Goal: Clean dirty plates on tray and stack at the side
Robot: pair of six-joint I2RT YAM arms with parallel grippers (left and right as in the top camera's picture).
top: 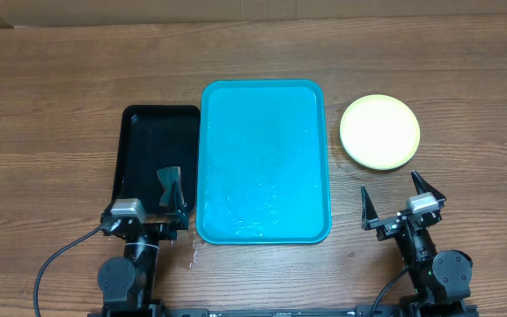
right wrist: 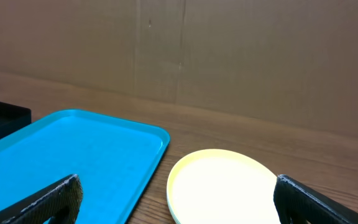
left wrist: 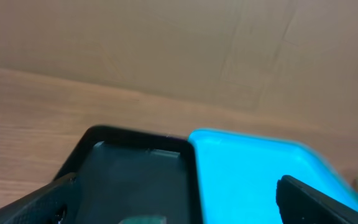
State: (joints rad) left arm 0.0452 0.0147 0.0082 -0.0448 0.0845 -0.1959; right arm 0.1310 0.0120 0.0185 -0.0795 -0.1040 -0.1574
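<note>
The turquoise tray [top: 265, 106] lies in the middle of the table with only a wet sheen on it, and shows too in the wrist views [left wrist: 247, 168] [right wrist: 73, 149]. To its right, a pale yellow-green plate [top: 379, 131] [right wrist: 225, 186] rests on the wood. Its rim looks layered at the left edge, but I cannot tell what lies beneath. My right gripper [top: 396, 195] [right wrist: 182, 208] hangs open just short of the plate, nothing between its fingers. My left gripper [top: 148, 198] [left wrist: 176, 211] is open over the near end of the black tray.
A black tray [top: 148, 132] [left wrist: 135, 168] lies against the turquoise tray's left side, and a small dark green thing [top: 171, 180] [left wrist: 145, 219] sits at its near end. A brown cardboard wall [right wrist: 229, 56] stands behind the table.
</note>
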